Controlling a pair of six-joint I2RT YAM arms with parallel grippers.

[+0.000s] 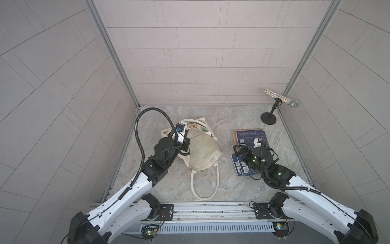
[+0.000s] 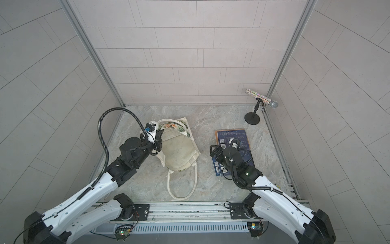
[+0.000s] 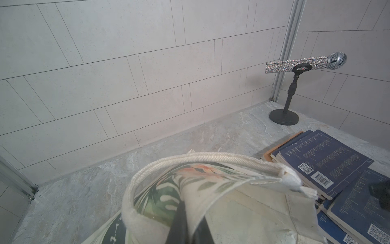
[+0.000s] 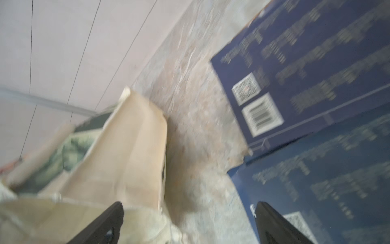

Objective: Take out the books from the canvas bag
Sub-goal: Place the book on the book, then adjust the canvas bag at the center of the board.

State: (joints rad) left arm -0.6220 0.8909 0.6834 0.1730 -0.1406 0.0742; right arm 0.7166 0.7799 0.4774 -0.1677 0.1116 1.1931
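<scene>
The cream canvas bag [image 1: 202, 154] [image 2: 179, 152] lies left of centre, its mouth lifted open and showing only cream lining. My left gripper [image 1: 185, 142] [image 2: 159, 140] [image 3: 191, 224] is shut on the bag's leafy-print rim [image 3: 190, 190], with the canvas pinched between its fingers. Several navy books [image 1: 250, 137] [image 2: 232, 137] [image 3: 322, 156] [image 4: 295, 63] lie stacked flat to the right, an orange-brown edge showing underneath. My right gripper [image 1: 239, 150] [image 2: 214, 151] [image 4: 190, 213] stands open over the stack's left edge, facing the bag [image 4: 130, 147] and holding nothing.
A glittery microphone [image 1: 280, 98] [image 2: 261, 98] [image 3: 306, 63] on a black stand occupies the back right corner. One bag handle [image 1: 192, 183] loops toward the front rail. Tiled walls close in three sides. The right wrist view is motion-blurred.
</scene>
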